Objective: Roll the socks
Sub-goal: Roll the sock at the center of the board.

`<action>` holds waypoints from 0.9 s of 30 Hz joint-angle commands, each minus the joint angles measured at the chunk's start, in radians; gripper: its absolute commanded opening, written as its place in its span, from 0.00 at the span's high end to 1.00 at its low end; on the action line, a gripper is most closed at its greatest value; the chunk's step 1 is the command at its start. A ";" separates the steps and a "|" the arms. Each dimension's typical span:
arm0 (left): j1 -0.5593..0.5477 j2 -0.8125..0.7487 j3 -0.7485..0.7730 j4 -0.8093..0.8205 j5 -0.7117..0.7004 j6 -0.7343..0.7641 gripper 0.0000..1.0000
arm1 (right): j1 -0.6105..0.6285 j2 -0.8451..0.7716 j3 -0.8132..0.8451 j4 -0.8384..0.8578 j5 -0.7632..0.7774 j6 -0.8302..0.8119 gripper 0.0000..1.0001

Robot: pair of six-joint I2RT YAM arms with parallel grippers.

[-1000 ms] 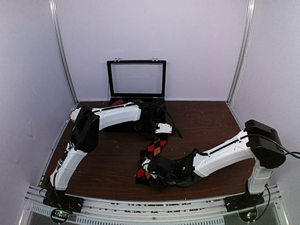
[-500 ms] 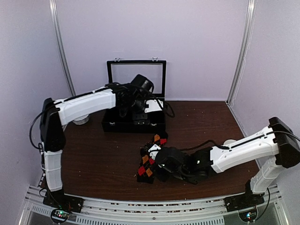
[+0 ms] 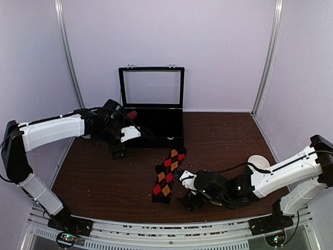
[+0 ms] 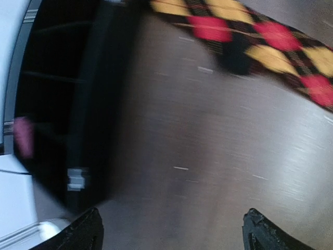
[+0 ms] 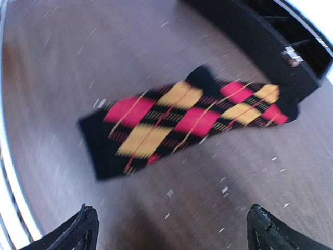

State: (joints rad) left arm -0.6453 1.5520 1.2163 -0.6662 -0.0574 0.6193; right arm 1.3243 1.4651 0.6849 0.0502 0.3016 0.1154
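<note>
The black sock with red and orange diamonds (image 3: 167, 174) lies stretched out flat on the brown table, free of both grippers; it also shows in the right wrist view as the argyle sock (image 5: 187, 122) and in the left wrist view as the same sock (image 4: 270, 44). A bit of the pink sock (image 3: 131, 113) pokes out of the black box's left corner, seen blurred as pink fabric (image 4: 23, 136). My left gripper (image 3: 120, 151) hangs open over bare table left of the argyle sock. My right gripper (image 3: 188, 201) is open just right of that sock's near end.
An open black box (image 3: 156, 136) with its glass lid (image 3: 151, 87) upright stands at the back of the table. A white round object (image 3: 258, 161) sits behind my right arm. Light walls and metal rails close in the table on three sides.
Both grippers opened. The right one let go of the argyle sock and drew back to the right. The left arm swung from the box to the left front. The sock now lies flat.
</note>
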 commanded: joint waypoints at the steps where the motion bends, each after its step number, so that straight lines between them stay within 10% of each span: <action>1: -0.012 -0.123 -0.139 -0.005 0.297 -0.024 0.03 | 0.040 -0.005 -0.018 0.126 -0.111 -0.132 0.00; 7: -0.014 -0.118 -0.255 0.034 0.435 -0.023 0.02 | 0.065 0.179 0.130 0.014 -0.179 -0.220 0.36; 27: -0.039 -0.001 -0.252 0.063 0.503 0.027 0.04 | -0.003 0.363 0.211 0.063 -0.211 -0.289 0.51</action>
State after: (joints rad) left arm -0.6807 1.5391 0.9642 -0.6361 0.4126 0.6201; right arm 1.3403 1.8015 0.8658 0.1024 0.1261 -0.1608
